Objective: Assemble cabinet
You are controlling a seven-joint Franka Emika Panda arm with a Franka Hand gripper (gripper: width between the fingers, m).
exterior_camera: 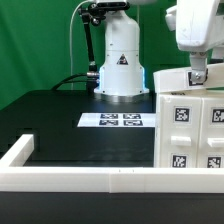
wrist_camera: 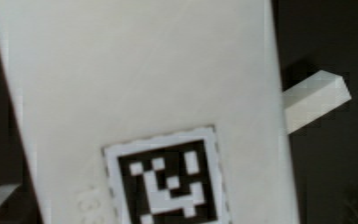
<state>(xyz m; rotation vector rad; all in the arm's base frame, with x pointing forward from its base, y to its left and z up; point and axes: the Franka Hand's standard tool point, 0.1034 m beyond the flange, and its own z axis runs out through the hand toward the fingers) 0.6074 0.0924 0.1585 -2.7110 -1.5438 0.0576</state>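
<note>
Exterior view: we see the cabinet point(exterior_camera: 166, 130), a large white box, standing on the dark table point(exterior_camera: 60, 115) at the exterior view's right. It is behind the long white rail point(exterior_camera: 90, 180) and just beside the flat marker board point(exterior_camera: 112, 121). Black-and-white square tags point(exterior_camera: 182, 113) sit on the faces turned toward us, in two rows. The arm reaches down from above, and its pincer point(exterior_camera: 197, 72) hangs at the cabinet's upper edge, close to or touching it. We cannot tell from this angle whether the fingers are apart, together or clamped on the cabinet. The arm's white base point(exterior_camera: 120, 60) stands behind the marker board, in front of a green backdrop point(exterior_camera: 40, 40).

Wrist view: we look closely at a broad white face of the cabinet point(wrist_camera: 140, 80), which fills most of the picture and appears tilted. One tag point(wrist_camera: 167, 185) is printed on it. A narrower white part point(wrist_camera: 311, 100) juts out from behind its edge over the dark table point(wrist_camera: 336, 30). No finger of the pincer shows here.
</note>
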